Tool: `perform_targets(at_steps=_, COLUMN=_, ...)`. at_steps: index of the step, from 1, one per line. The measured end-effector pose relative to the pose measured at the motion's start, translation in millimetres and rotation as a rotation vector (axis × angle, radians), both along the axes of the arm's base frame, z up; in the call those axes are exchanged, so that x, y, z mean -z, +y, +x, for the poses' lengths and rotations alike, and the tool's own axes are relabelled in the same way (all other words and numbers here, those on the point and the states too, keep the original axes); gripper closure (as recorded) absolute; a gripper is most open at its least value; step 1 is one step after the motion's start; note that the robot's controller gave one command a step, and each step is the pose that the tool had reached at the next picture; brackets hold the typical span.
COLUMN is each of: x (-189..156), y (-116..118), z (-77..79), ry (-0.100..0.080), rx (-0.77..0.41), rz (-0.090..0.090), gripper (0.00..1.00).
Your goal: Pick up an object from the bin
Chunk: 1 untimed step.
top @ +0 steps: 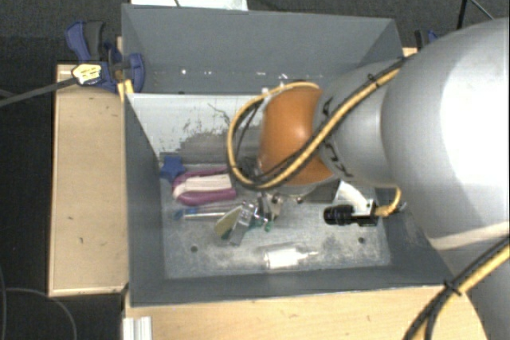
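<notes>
Gripper (261, 212) hangs low over the bin (255, 52) floor; I cannot tell if it's apart or together. An olive-tan piece (229, 223) lies just left of it, with a pink-and-white item (203, 185) beyond. Camera-side lies a clear tube (288, 256), bare floor around.

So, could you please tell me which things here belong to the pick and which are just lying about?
In the job: grey bin; olive-tan piece and small green piece, both nearest the orange wrist cover.
Lying about: blue piece; pink-and-white piece; pale clear piece; black piece.
</notes>
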State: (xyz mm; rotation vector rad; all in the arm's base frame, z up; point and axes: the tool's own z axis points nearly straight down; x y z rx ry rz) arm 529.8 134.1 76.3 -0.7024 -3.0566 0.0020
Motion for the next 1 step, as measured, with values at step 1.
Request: perform_targets(at_steps=1, x=-1.3, y=0.6, z=0.9, ry=-0.003, rx=0.005, rz=0.001, gripper=1.0)
